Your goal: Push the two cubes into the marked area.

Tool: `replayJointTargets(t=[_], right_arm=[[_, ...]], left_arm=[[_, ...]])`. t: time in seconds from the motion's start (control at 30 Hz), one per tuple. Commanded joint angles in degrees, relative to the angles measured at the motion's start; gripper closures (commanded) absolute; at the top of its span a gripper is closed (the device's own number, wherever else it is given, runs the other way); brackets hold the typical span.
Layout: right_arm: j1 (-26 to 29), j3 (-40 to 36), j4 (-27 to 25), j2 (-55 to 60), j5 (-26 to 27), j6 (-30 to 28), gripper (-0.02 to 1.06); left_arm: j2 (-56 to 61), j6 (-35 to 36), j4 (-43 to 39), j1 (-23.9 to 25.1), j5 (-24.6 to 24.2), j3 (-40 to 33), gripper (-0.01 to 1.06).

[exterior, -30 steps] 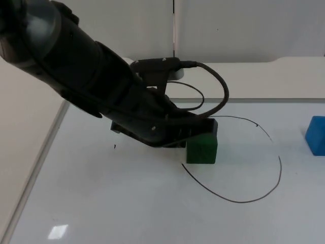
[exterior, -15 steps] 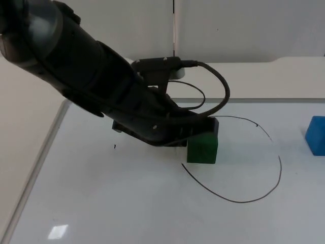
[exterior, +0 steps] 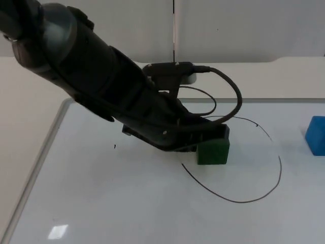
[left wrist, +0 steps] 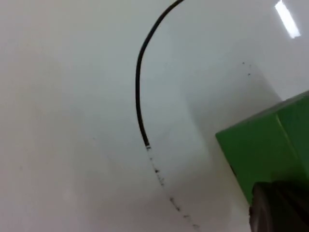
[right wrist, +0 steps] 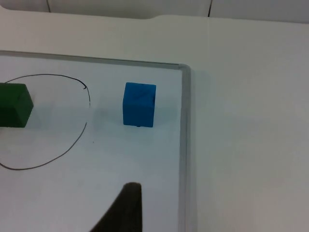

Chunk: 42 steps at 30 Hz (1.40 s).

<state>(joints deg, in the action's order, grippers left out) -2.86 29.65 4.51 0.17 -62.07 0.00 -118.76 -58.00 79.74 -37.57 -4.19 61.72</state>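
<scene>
Crowding green cube [exterior: 213, 152], apparently: left gripper [exterior: 216, 136].

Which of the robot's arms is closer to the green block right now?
The left. The left gripper is pressed against the green block at the drawn outline's edge. The right arm waits beyond the blue block, its fingertip well away from the green one.

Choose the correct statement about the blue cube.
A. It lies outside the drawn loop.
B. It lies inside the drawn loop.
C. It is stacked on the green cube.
A: the blue cube sits apart from the drawn loop, between it and the board's edge.
</scene>
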Motion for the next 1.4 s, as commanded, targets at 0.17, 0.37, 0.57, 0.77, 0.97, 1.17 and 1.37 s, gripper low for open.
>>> replayJointTargets(t=[0.17,0.37,0.57,0.77,0.97,1.17,1.37], right_arm=[[0.29,-0.13,0.13,-0.17,0.42,0.0,-0.01],[0.29,-0.13,0.13,-0.17,0.42,0.0,-0.01],[0.29,-0.13,0.13,-0.17,0.42,0.0,-0.01],[0.29,-0.13,0.13,-0.17,0.42,0.0,-0.01],[0.29,-0.13,0.13,-0.17,0.42,0.0,-0.01],[0.29,-0.13,-0.16,-0.17,0.42,-0.65,-0.01],[0.29,-0.13,-0.16,-0.17,0.42,-0.65,-0.01]], left_arm=[[0.81,-0.24,-5.8,-0.37,0.2,0.33,1.05],[4.41,-0.24,-10.45,1.96,-0.55,0.22,1.05],[10.26,-0.01,-15.61,9.02,-7.61,0.22,1.05],[19.94,8.3,-24.81,17.71,-13.06,0.22,1.05],[27.96,20.2,-39.8,21.7,-15.81,0.22,1.05],[33.23,30.48,-52.27,21.79,-18.17,0.22,1.05],[37.86,36.72,-58.9,21.79,-20.85,0.22,1.05]])
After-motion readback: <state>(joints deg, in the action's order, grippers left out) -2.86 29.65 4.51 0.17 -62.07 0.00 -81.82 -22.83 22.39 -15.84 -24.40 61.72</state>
